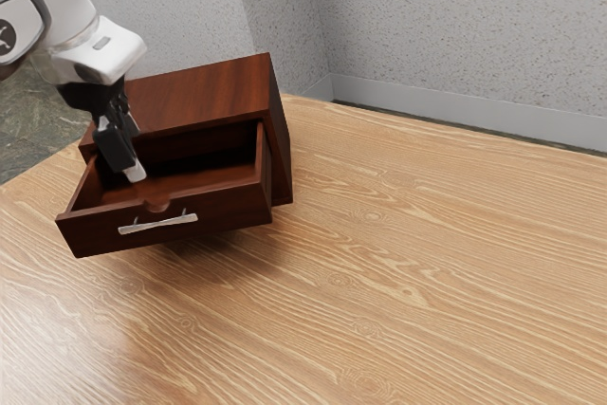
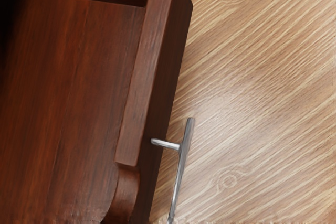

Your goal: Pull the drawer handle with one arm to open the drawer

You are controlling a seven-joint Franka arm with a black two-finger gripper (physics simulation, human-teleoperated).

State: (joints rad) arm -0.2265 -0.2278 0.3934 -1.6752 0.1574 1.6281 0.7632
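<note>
The dark reddish-brown wooden drawer [image 1: 171, 204] stands well out of its matching box cabinet [image 1: 213, 92], which sits on the pale wood-grain counter [image 1: 427, 263] toward the exterior view's left. The drawer's hollow is open to view from above. By that look, the opening is largely done, and your concern now is to finish cleanly.

The jaws hang from the white arm [image 1: 90, 45], pointing down over the drawer's hollow just behind its front panel. They are not on the slim silver bar handle [image 1: 158, 224], which lies on the outer face with nothing around it. You cannot tell from either view whether the jaws are released or clenched, so check that before you move.

The wrist view looks down the front panel's top edge, with the handle [image 2: 181, 166] standing off it on a short post and bare counter beyond.

If you want more travel, press on the inner face of the front panel or take the handle again. Either way, draw straight along the drawer's own line, toward the exterior view's lower left. A sideways pull would likely bind the drawer or drag the whole cabinet across the counter.

If you judge it open enough, lift straight up so that the tips clear the panel's edge before you swing away.
</note>
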